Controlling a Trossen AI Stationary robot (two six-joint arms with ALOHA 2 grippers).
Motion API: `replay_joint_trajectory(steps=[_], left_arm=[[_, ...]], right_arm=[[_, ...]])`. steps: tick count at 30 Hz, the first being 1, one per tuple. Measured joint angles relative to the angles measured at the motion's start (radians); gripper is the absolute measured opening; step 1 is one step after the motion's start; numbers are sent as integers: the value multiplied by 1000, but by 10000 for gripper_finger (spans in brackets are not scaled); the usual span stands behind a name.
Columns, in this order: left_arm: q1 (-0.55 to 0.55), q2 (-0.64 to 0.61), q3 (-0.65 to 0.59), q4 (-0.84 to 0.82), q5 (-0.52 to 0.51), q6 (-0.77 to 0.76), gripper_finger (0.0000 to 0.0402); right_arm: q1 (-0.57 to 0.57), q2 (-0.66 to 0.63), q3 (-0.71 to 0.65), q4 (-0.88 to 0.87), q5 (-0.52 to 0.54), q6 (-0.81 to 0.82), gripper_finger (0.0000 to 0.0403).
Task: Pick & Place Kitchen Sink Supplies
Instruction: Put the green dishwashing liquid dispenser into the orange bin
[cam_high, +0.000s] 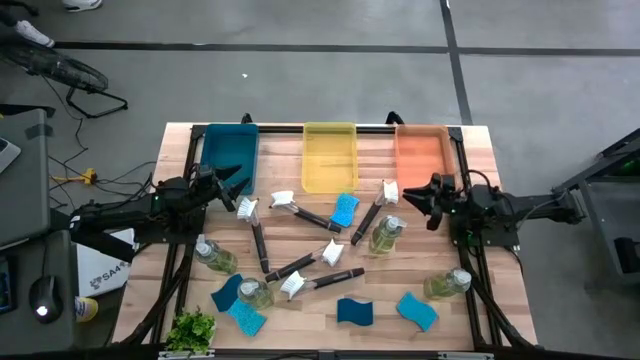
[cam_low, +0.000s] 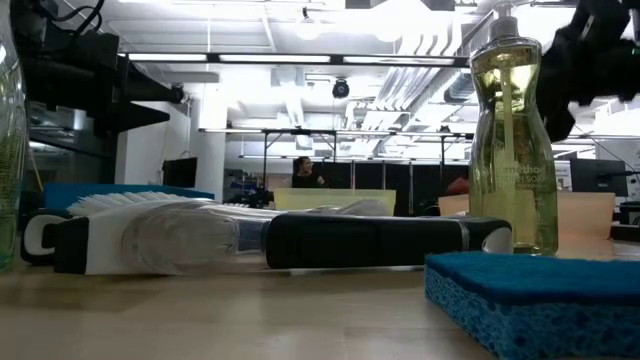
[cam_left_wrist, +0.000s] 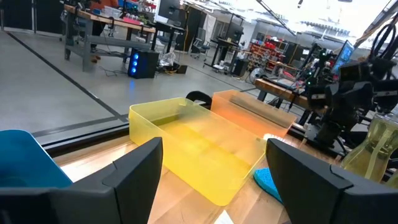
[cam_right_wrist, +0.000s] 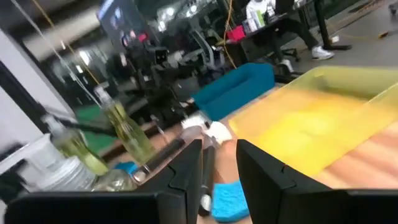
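High view: a pale wooden slatted table (cam_high: 480, 160) fills the middle, with three plastic bins in a row along its far edge: a teal bin (cam_high: 228, 152), a translucent yellow bin (cam_high: 329, 155) and an orange bin (cam_high: 422, 155). None of them holds a supply that can be seen.

The left gripper (cam_high: 228, 187) hangs over the table just in front of the teal bin, its two dark fingers spread apart and holding nothing. The right gripper (cam_high: 418, 195) hangs in front of the orange bin, its fingers parted by a narrow gap, also holding nothing.

The supplies lie scattered over the near half of the table. Small clear bottles of yellow-green liquid with pale pump tops stand at left (cam_high: 214, 256), centre-right (cam_high: 386, 235) and right (cam_high: 445, 285). Black-handled dish brushes with white heads (cam_high: 300, 265) criss-cross in the middle. Blue wavy-edged sponges lie near the front edge (cam_high: 355, 312) and one just before the yellow bin (cam_high: 345, 209). A small green leafy plant (cam_high: 191, 329) sits at the front left corner.
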Motion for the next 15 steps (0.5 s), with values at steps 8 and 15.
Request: replay_joint_trajectory(steps=[8,15], left_arm=[[0,0,0,0,0,0,280],[0,0,0,0,1,0,280]], right_arm=[[0,70,302,-487,113,-27,94],[0,200,466,-723,20,187,94]])
